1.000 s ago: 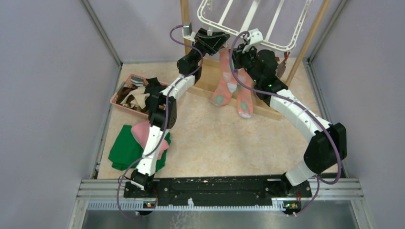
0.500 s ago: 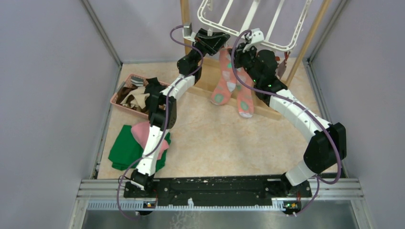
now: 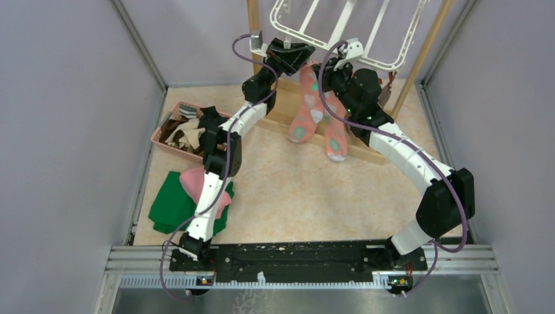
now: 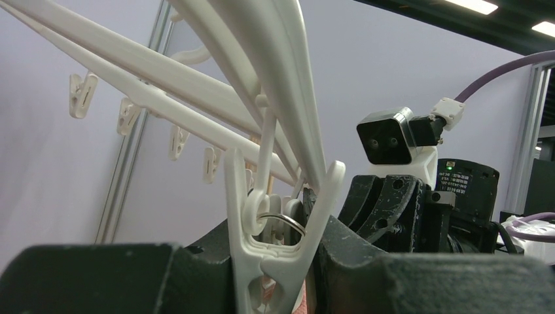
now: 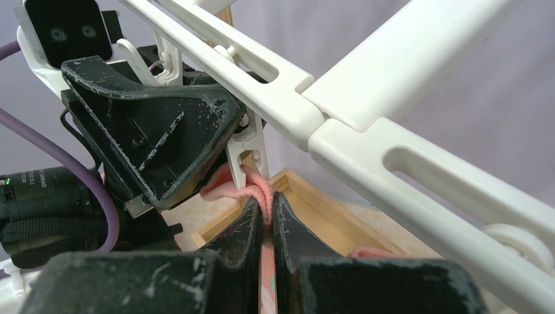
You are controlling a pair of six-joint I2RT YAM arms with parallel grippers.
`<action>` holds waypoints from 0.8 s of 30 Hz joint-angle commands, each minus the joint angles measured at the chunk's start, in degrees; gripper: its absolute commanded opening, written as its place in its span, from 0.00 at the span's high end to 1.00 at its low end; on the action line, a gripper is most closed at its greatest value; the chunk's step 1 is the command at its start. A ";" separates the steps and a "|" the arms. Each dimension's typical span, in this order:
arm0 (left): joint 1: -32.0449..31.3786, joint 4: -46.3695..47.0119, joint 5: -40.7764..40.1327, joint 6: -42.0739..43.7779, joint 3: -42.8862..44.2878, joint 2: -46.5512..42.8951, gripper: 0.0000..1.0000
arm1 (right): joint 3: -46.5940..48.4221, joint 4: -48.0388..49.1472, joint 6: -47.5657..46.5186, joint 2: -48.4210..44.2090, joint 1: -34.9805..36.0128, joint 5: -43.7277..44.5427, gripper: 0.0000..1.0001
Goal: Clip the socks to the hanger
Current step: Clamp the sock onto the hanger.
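The white hanger [image 3: 340, 33] hangs at the back, with two salmon pink socks [image 3: 304, 111] dangling under its near rim. My left gripper [image 4: 275, 261] is shut on one of the hanger's clips [image 4: 262, 222], squeezing its upper arms. My right gripper [image 5: 267, 216] is shut on a pink sock's cuff [image 5: 252, 190] and holds it up at the mouth of that clip [image 5: 247, 154]. The cuff touches the clip's lower tips. I cannot tell whether the clip bites it. Both grippers [image 3: 298, 55] sit close together under the hanger rim [image 5: 393, 150].
A pink basket [image 3: 159, 134] with several more socks stands at the left. A flat green cloth [image 3: 171, 203] and a pink cloth [image 3: 196, 180] lie in front of it. The wooden frame stand [image 3: 425, 59] carries the hanger, its base [image 3: 288, 108] behind the hanging socks.
My right gripper and the sock it holds have edged slightly up and left toward the clip. The left arm has stayed still.
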 commanded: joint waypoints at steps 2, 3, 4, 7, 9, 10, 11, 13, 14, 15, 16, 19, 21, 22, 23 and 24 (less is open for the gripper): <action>-0.29 18.23 0.94 0.76 -0.60 -4.14 0.95 | -1.80 8.05 0.67 -3.82 0.99 0.17 1.00; -0.33 18.21 0.96 0.88 -0.61 -4.15 0.96 | -2.17 8.28 0.64 -4.23 0.99 0.25 1.00; -0.34 18.25 0.96 1.01 -0.67 -4.14 0.97 | -2.41 8.51 0.56 -4.51 0.99 0.30 1.00; -0.26 18.26 0.84 1.25 -0.77 -4.12 0.97 | -3.47 9.42 0.43 -5.15 0.99 0.03 1.00; -0.33 18.20 0.91 1.40 -0.85 -4.26 0.97 | -4.42 10.49 0.43 -5.64 0.99 -0.26 1.00; -0.34 18.25 1.02 1.38 -0.91 -4.37 0.97 | -4.67 10.68 0.38 -5.94 0.99 -0.30 1.00; -0.33 18.24 1.08 1.44 -1.02 -4.53 0.97 | -4.79 10.70 0.34 -6.13 0.98 -0.13 1.00; -0.33 18.24 1.30 1.55 -1.37 -4.76 0.97 | -5.12 11.01 0.09 -6.43 0.96 0.53 1.00; -0.27 18.24 1.34 1.62 -1.48 -4.83 0.97 | -5.26 11.21 0.07 -6.46 1.03 0.77 1.00; -0.32 18.25 1.43 1.66 -1.55 -4.84 0.96 | -5.29 11.37 0.07 -6.37 0.96 0.96 1.00; -0.31 18.18 1.40 1.64 -1.57 -4.83 0.96 | -5.22 11.58 0.07 -6.31 0.97 1.12 1.00; -0.34 18.26 1.39 1.58 -1.57 -4.85 0.96 | -5.03 11.97 0.15 -6.13 0.99 1.57 1.00; -0.33 18.26 1.28 1.55 -1.57 -4.81 0.96 | -5.19 12.13 0.20 -6.12 0.99 1.85 1.00; -0.32 18.19 1.20 1.51 -1.57 -4.86 0.96 | -5.31 12.16 0.16 -6.18 0.99 2.00 1.00; -0.29 18.25 1.17 1.57 -1.62 -4.96 0.95 | -5.43 12.26 0.16 -6.17 0.99 2.04 1.00; -0.33 18.26 1.13 1.56 -1.72 -4.99 0.95 | -5.57 12.30 0.16 -6.22 0.98 2.08 1.00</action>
